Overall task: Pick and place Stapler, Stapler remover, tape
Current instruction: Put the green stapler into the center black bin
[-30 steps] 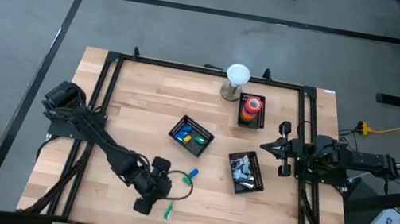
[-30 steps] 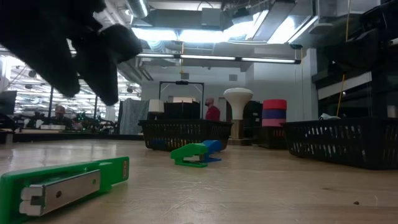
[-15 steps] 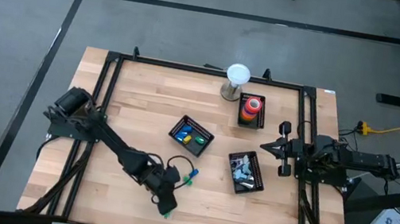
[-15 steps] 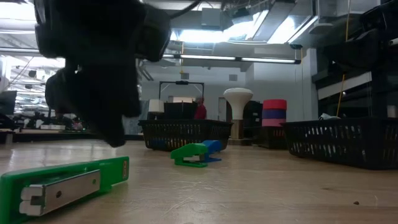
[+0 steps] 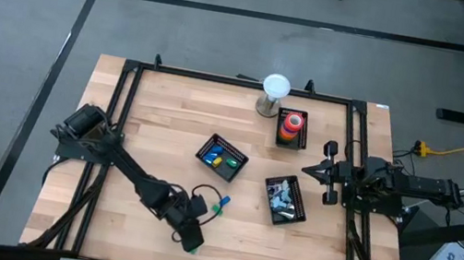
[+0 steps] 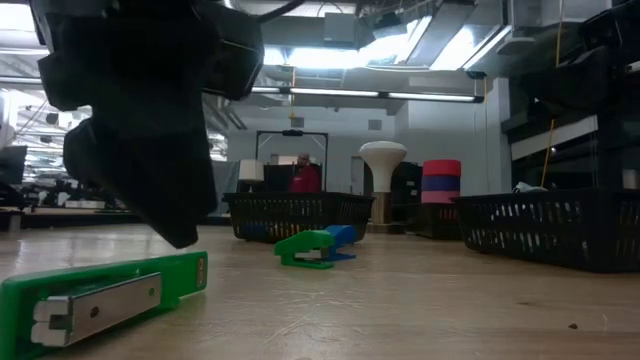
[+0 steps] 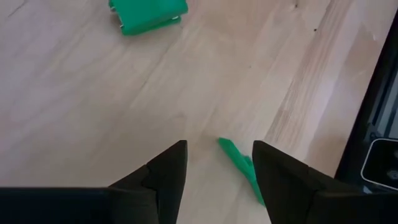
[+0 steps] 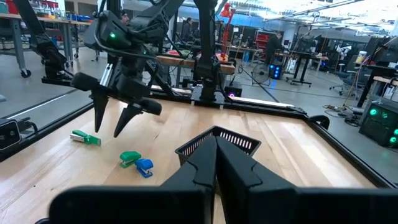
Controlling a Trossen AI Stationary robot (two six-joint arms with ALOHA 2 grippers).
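Observation:
A long green stapler [image 5: 193,246] [image 6: 100,295] lies flat on the wood near the table's front edge. My left gripper [image 5: 189,235] [image 7: 219,144] hangs open just above it, slanting down, and one end of the stapler [image 7: 239,169] shows between the fingers. A small green stapler remover [image 5: 222,201] [image 7: 149,14] with a small blue piece [image 6: 342,235] beside it lies a little farther back. Rolls of red and orange tape [image 5: 291,123] are stacked in a black basket at the back. My right gripper [image 5: 306,170] [image 8: 214,142] waits shut at the table's right side.
A black basket [image 5: 221,156] with small blue, green and yellow items stands mid-table, and another [image 5: 284,200] with metal pieces stands to its right. A white-topped stand [image 5: 274,96] is at the far edge. A black frame [image 5: 123,113] runs around the tabletop.
My left gripper has gone down and a little toward the table's right edge, coming over the green stapler, and it has rolled about its own pointing line. The stapler has stayed where it lay.

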